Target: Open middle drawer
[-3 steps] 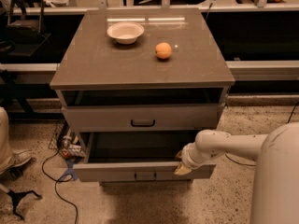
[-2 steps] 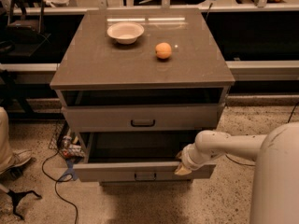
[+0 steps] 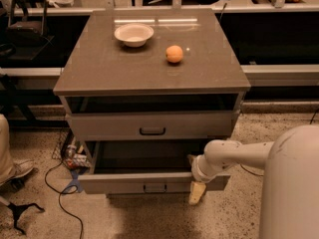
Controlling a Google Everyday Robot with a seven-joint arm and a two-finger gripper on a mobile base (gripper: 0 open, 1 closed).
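The grey cabinet (image 3: 149, 78) has its middle drawer (image 3: 124, 183) pulled out, its dark inside showing. The small black bar handle (image 3: 154, 187) sits mid-panel. My gripper (image 3: 194, 180) is at the right end of that drawer's front panel, straddling its top edge. One pale finger (image 3: 196, 193) hangs down the outside of the panel and the other tip (image 3: 191, 158) is inside the drawer. The jaws are wide open. The top drawer (image 3: 149, 126) with its own black handle is above, nearly flush. The lowest drawer is hidden under the open one.
A white bowl (image 3: 133, 34) and an orange (image 3: 174, 54) sit on the cabinet top. Cables (image 3: 60, 183) and clutter lie on the floor at the left. My white arm and body (image 3: 289, 183) fill the lower right. A dark shelf runs behind.
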